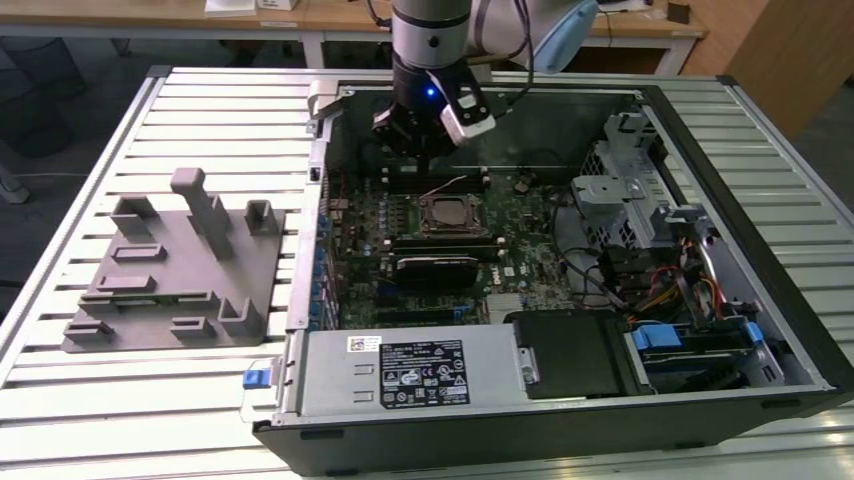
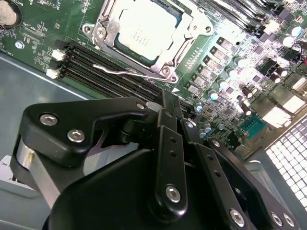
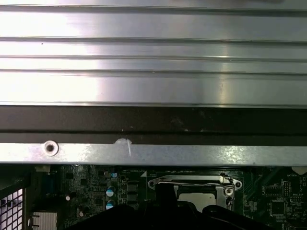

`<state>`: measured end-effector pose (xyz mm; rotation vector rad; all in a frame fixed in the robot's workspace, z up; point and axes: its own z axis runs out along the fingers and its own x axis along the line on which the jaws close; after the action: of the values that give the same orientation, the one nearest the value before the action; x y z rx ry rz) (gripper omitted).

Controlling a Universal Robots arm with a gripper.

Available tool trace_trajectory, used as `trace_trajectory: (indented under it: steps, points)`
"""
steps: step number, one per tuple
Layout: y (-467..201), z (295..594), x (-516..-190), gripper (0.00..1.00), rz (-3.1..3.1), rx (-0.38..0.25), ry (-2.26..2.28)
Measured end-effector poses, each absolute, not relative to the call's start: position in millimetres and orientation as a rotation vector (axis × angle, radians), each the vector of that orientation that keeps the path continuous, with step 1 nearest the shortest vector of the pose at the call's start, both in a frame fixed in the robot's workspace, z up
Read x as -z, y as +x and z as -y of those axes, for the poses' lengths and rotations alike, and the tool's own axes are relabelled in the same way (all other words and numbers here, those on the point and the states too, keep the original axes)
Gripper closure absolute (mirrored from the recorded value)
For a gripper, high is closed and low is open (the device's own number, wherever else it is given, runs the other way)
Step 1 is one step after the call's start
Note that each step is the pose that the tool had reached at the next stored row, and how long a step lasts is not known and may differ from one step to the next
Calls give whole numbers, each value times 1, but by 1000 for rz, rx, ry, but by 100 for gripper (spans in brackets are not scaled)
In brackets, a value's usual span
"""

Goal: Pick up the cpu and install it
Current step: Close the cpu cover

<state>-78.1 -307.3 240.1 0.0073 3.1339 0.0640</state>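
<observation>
The cpu point(image 1: 446, 212) is a small silvery square lying flat in the motherboard socket inside the open computer case point(image 1: 310, 150). It shows in both wrist views point(image 2: 144, 31) point(image 3: 195, 198), ringed by the metal socket frame point(image 2: 106, 29). A thin wire lever point(image 2: 129, 72) sticks up at an angle from the socket's corner. My gripper point(image 1: 424, 168) hangs above the board just beyond the socket's far side, apart from the cpu. The black fingers point(image 2: 165, 103) are shut together with nothing between them.
A large grey plastic fixture point(image 1: 174, 270) with upright posts stands on the slatted table at the exterior view's left. Inside the case are memory slots point(image 2: 96, 69), a silvery grey power supply point(image 1: 414, 375), drive cages and cables point(image 1: 654, 260). The case's metal rim point(image 3: 144, 154) runs close to the gripper.
</observation>
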Motion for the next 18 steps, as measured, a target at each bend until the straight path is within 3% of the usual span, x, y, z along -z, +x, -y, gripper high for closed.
trace_trajectory:
  steps: [5, 8, 18]
  points:
    - [-78, 308, -240, 89, -3134, -73, 7]
    - [-78, 308, -240, 89, -3132, -129, 8]
    - [-72, 308, -236, 89, -3132, -130, 4]
